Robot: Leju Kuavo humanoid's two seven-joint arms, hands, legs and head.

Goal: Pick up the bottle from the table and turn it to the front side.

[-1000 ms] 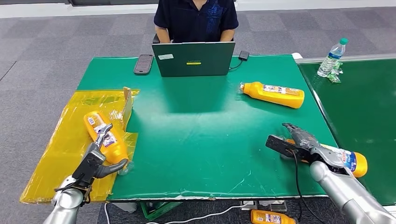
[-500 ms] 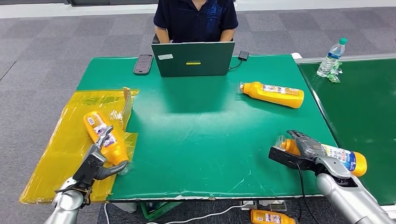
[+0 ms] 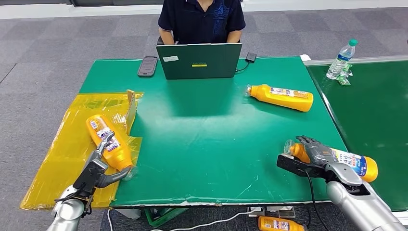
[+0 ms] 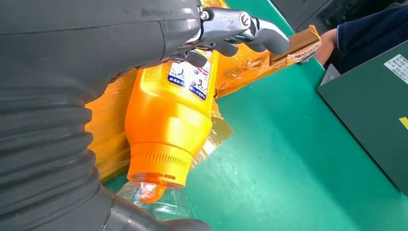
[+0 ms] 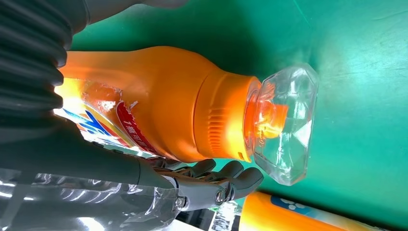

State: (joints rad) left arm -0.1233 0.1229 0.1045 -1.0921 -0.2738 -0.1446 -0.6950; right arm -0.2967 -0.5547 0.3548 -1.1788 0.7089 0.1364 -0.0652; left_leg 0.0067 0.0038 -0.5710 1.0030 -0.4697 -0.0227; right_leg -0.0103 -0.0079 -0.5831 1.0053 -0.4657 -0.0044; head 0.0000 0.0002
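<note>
A bottle (image 3: 355,163) is enclosed by the right hand (image 3: 313,155) but not yet lifted from the surface (image 3: 211,139). Another bottle (image 3: 107,142) is straddled, untouched, by the open left hand (image 3: 98,166). Lifting and turning remain.

I've brought my right hand (image 3: 315,155) down and nearer, fingers now over the neck of the lying orange plastic bottle (image 3: 356,163).

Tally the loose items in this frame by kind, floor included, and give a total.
Orange bottles: 4 (by the left hand, under the right hand, far side of the table, on the floor)
Clear water bottles: 1
Laptops: 1
Phones: 1
Yellow plastic sheets: 1
Total: 8
</note>
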